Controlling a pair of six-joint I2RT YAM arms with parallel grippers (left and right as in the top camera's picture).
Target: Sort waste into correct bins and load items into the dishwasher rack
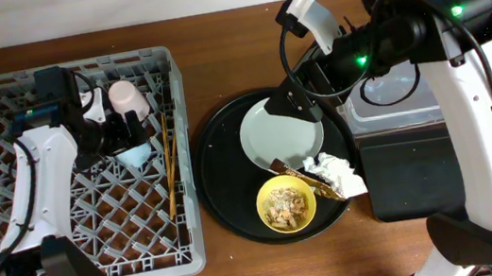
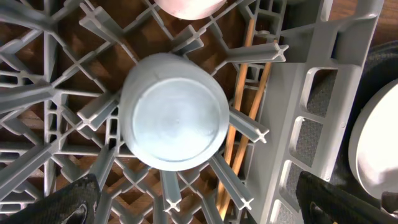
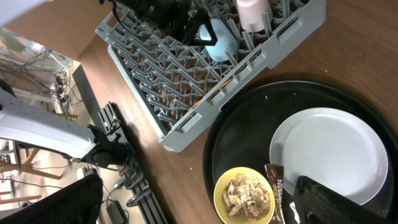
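Snugly among rack (image 2: 309, 81) pegs, blue cup (image 2: 174, 112)

Blue cup (image 2: 176, 118) lies among the rack (image 1: 83, 274) pegs, beside pink cup (image 1: 126, 96) and chopsticks (image 1: 170, 172).

In the left wrist view the pink cup (image 2: 186, 5) was cut off at the picture's edge, as was the plate (image 2: 380, 149). The chopsticks (image 2: 250, 56) ran partly behind pegs of the rack (image 2: 323, 93). Overhead, the right arm (image 1: 403, 31) hid most of the clear tub (image 1: 404, 108). The right wrist picture's edge clipped the yellow bowl (image 3: 219, 186) and the snack wrapper (image 3: 275, 186).
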